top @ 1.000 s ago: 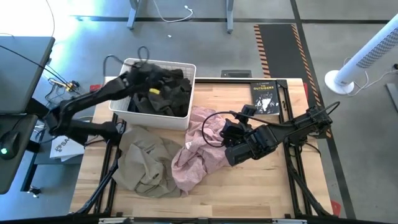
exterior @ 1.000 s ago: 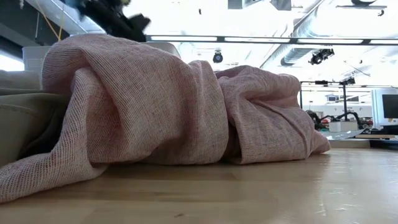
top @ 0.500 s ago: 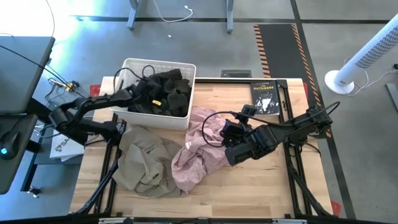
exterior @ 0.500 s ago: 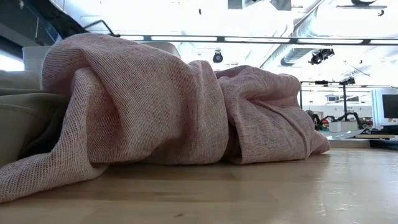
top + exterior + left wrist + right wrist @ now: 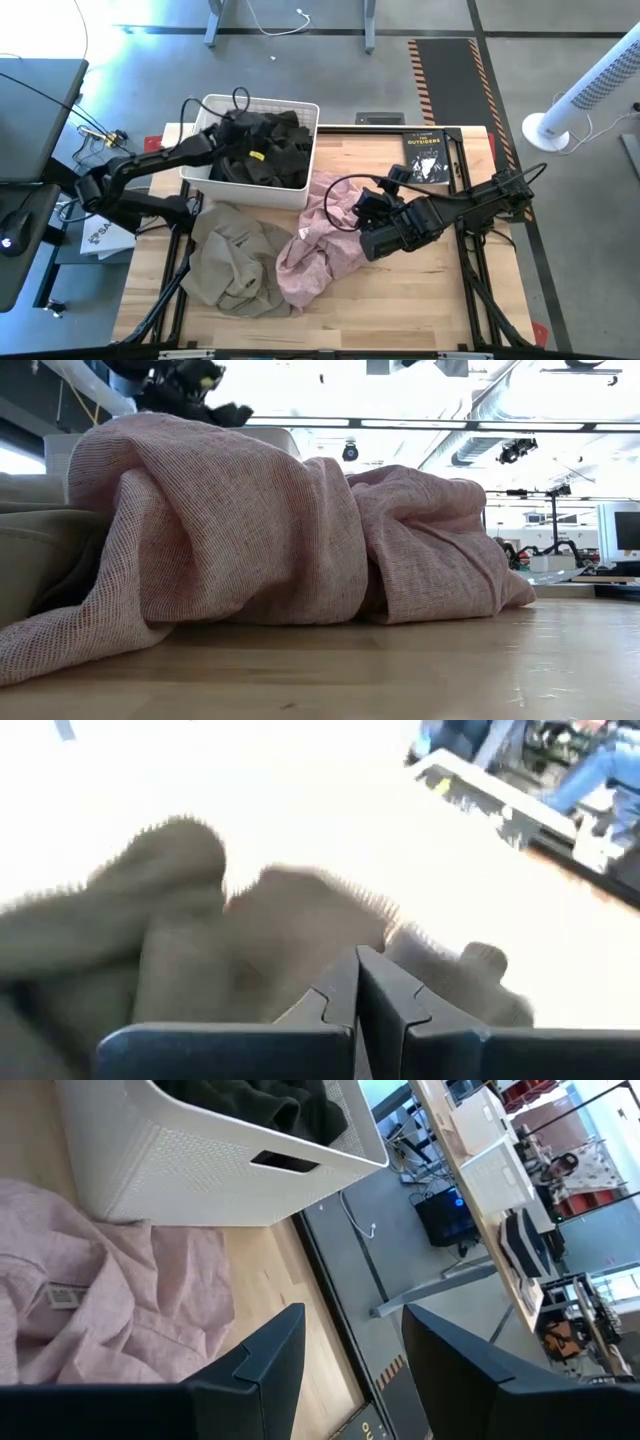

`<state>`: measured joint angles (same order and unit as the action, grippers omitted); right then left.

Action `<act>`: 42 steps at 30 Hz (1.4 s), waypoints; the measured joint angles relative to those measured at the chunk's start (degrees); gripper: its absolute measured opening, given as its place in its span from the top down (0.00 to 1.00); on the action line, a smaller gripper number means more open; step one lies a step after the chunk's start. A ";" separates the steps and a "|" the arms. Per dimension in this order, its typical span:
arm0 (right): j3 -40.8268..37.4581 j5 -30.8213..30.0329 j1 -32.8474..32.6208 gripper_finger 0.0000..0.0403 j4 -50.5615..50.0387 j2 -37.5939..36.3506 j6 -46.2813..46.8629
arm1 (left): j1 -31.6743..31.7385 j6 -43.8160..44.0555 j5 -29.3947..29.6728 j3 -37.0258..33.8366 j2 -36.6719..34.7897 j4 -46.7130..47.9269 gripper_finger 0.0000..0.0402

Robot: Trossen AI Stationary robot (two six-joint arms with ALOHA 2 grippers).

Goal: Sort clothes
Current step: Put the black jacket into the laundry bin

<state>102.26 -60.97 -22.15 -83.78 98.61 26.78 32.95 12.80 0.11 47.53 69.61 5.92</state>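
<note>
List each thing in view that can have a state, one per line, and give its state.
Left hand: shut, over the basket.
Right hand: open, empty, beside the pink garment.
Basket: upright, filled with dark clothes.
Pink garment: crumpled on the table.
Khaki garment: crumpled on the table.
Book: closed, lying flat.

A light wooden table [image 5: 420,300] is filling the middle of the high view. A white lattice-walled basket [image 5: 262,187] is sitting on it at the upper left of the tabletop. A khaki-beige garment [image 5: 235,265] is lying crumpled at the lower left, and a light pink garment [image 5: 325,250] is lying just beside it, touching it and reaching up to the basket's wall. A black paperback book [image 5: 427,155] is lying flat at the upper right, well apart from the clothes.
</note>
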 joint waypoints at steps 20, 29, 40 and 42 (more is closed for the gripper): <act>0.00 1.16 0.00 0.59 0.21 0.00 -0.21 | 3.17 -2.72 1.66 1.86 22.22 1.71 1.00; 0.01 1.44 -0.02 0.59 -0.08 0.00 0.23 | -2.03 -3.97 5.41 3.19 0.26 5.86 1.00; 0.02 1.46 -0.02 0.59 -0.04 0.00 0.26 | -3.46 -6.52 30.00 -4.12 -7.86 6.14 1.00; 0.02 1.40 -0.02 0.59 -0.03 0.00 0.25 | -1.14 -6.52 29.73 -5.48 -5.34 6.31 1.00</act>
<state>102.28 -59.57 -22.17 -83.81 98.61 27.03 31.81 6.29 29.84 42.05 64.27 12.23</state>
